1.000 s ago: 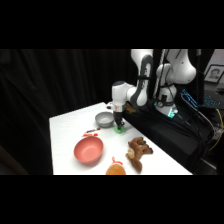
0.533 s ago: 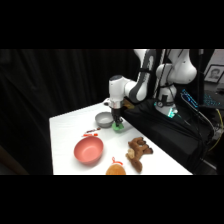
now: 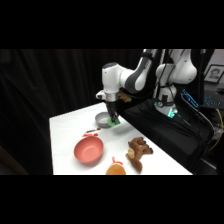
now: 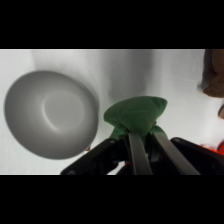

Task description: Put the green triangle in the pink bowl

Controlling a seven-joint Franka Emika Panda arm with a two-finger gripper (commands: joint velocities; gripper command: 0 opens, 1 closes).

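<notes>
**Green triangle clamped in hand, above tabletop beside grey bowl**

Side view. White arm (image 3: 131, 76) reaching in from upper right, bent down over far part of white tabletop (image 3: 65, 125). Hand (image 3: 114, 119) pointing down, closed on green triangle (image 3: 115, 121), held just over the near right edge of the grey bowl (image 3: 103, 119). Cannot tell whether triangle is clear of the tabletop or touching it. Pink bowl (image 3: 89, 150) well apart, nearer the camera and to the left, upright, nothing seen inside. Small red-and-white item (image 3: 91, 132) lying between grey bowl and pink bowl. Brown plush toy (image 3: 138, 152) right of pink bowl, near tabletop's right edge. Orange round thing (image 3: 115, 169) at the bottom edge, partly cut off, just beside the plush.

Wrist view. Two fingers (image 4: 135, 152) rising from bottom edge, close together, pinching green triangle (image 4: 136, 114) at its lower part; block's top broad and rounded-looking, blurred. Grey bowl (image 4: 50, 114) to the left, open side up, rim just beside the triangle, no contact seen. White tabletop (image 4: 175, 80) behind. Brown shape (image 4: 214, 75) at right edge, cut off. Sliver of orange-red (image 4: 219, 146) at lower right.
</notes>
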